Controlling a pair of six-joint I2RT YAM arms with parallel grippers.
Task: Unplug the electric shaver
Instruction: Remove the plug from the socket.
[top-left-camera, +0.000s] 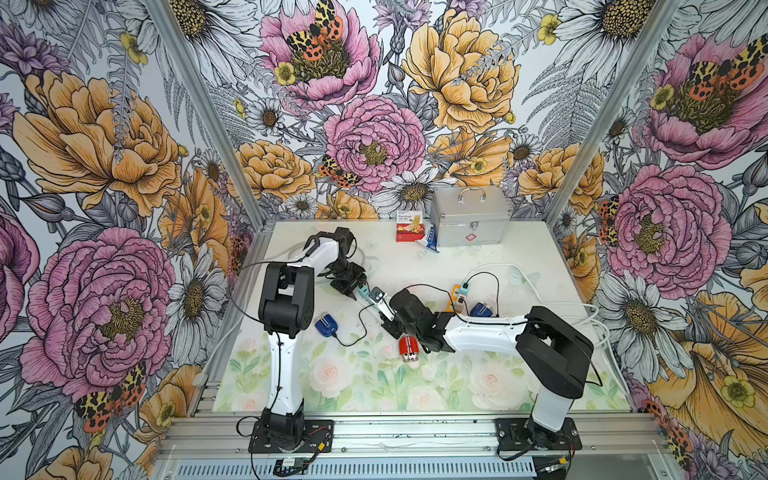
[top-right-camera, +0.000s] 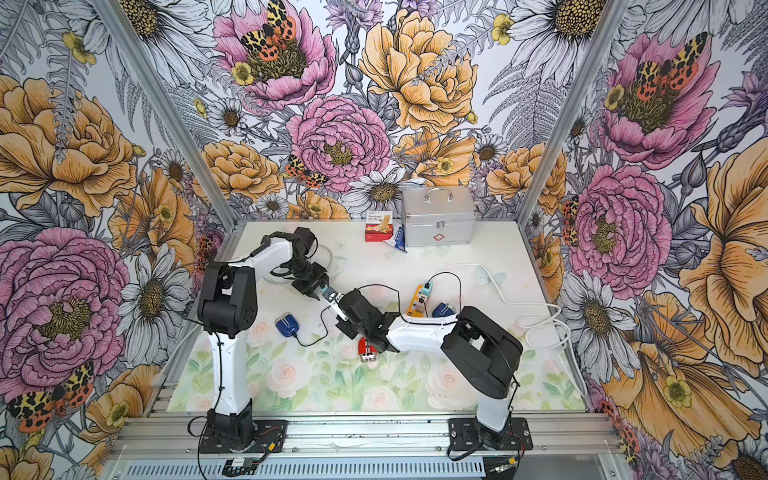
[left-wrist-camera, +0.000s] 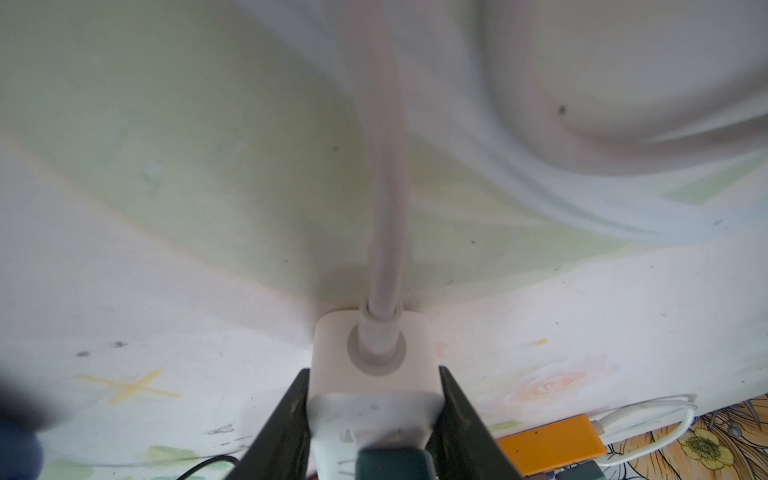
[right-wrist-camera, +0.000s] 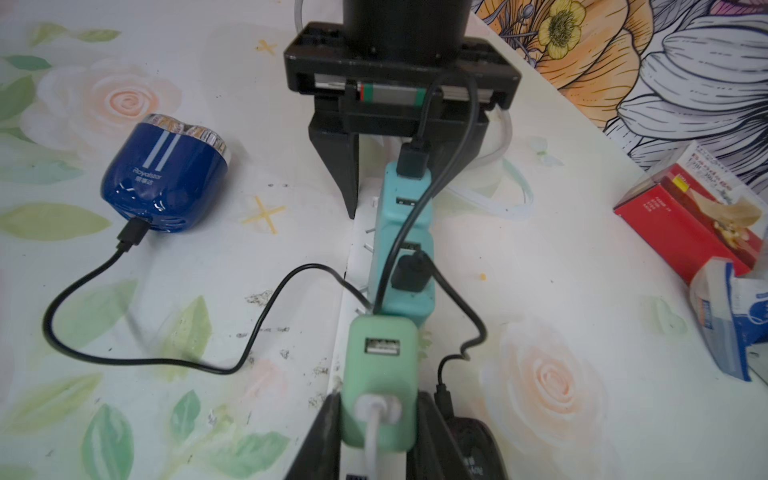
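Right claw (right-wrist-camera: 376, 419) around green charger (right-wrist-camera: 380, 365), clear only in right wrist view.

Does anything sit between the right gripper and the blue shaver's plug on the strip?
Yes: the green adapter in the right gripper, then a second black plug, come before the shaver's plug beside the left gripper.

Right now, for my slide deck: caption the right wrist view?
Right pincer grips the green charger, left pincer clamps the strip, cable plugged into blue shaver.

Floral wallpaper (top-left-camera: 104, 145) on three walls; aluminium frame posts (top-left-camera: 205, 116); rose-print tabletop (top-left-camera: 374, 386).
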